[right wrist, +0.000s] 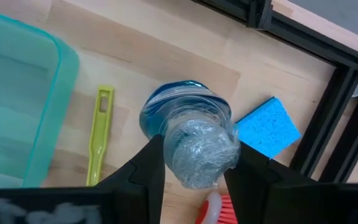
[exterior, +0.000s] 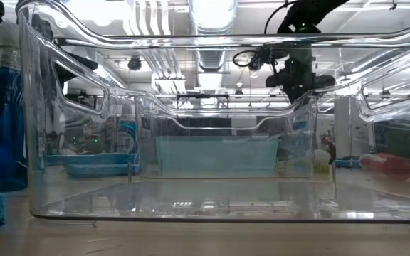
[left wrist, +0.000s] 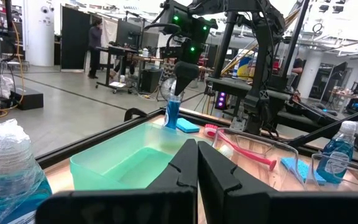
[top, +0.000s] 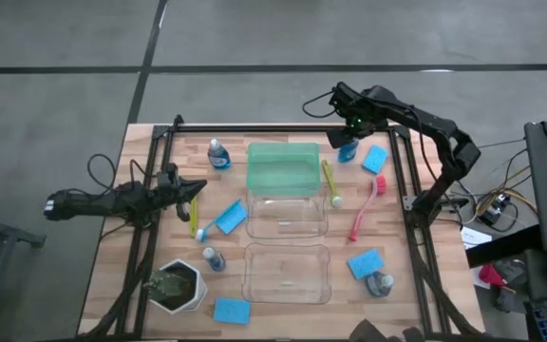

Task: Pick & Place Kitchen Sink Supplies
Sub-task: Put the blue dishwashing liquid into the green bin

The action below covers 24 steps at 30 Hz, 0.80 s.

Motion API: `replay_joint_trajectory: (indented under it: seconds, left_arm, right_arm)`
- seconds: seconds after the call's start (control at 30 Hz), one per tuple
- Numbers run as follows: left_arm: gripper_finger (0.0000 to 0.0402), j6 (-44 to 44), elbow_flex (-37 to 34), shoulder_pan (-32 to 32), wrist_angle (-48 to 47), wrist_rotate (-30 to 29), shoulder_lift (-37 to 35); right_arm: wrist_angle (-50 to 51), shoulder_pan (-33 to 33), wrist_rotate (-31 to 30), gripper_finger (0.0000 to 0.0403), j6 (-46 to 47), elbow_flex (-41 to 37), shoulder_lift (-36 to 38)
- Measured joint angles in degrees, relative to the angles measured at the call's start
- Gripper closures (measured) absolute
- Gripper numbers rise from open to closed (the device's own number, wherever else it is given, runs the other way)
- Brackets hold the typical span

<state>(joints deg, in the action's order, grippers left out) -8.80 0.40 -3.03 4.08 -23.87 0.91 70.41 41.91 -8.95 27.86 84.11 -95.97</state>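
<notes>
My right gripper (top: 352, 133) reaches from above over the table's far right part and is shut on a small clear bottle of blue liquid (right wrist: 185, 124), next to a blue sponge (right wrist: 267, 134) and a yellow-green brush (right wrist: 99, 134). My left gripper (top: 198, 189) is shut and holds nothing; it hovers at the left side and points toward the green tray (top: 283, 152). Other bottles (top: 218, 154) (top: 214, 258) (top: 380, 283), sponges (top: 229, 218) (top: 366, 262) (top: 231, 311), a pink-red brush (top: 364, 211) and a second yellow-green brush (top: 195, 220) lie on the table. My right gripper pinches the bottle's crinkled clear top (right wrist: 201, 152) between its two fingers (right wrist: 149, 171), coming from above and pointing down. The bottle stays upright below the fingers (left wrist: 173, 113). Whether its base is on the table or lifted, I cannot tell.
The green tray sits at the far middle, with two clear bins (top: 288, 217) (top: 286, 274) in a row nearer. A white pot of greenery (top: 179, 287) stands at the near left. A black frame (top: 402, 161) runs around the table's edges.
</notes>
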Motion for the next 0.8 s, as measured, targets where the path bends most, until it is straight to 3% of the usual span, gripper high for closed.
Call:
replay_joint_trajectory:
  seconds: [0.8]
  left_arm:
    - [0.0396,0.0,0.0,0.0,0.0,0.0,0.0]
  right_arm:
    - [4.8,-5.5,4.5,0.0271,2.1,15.5,0.7]
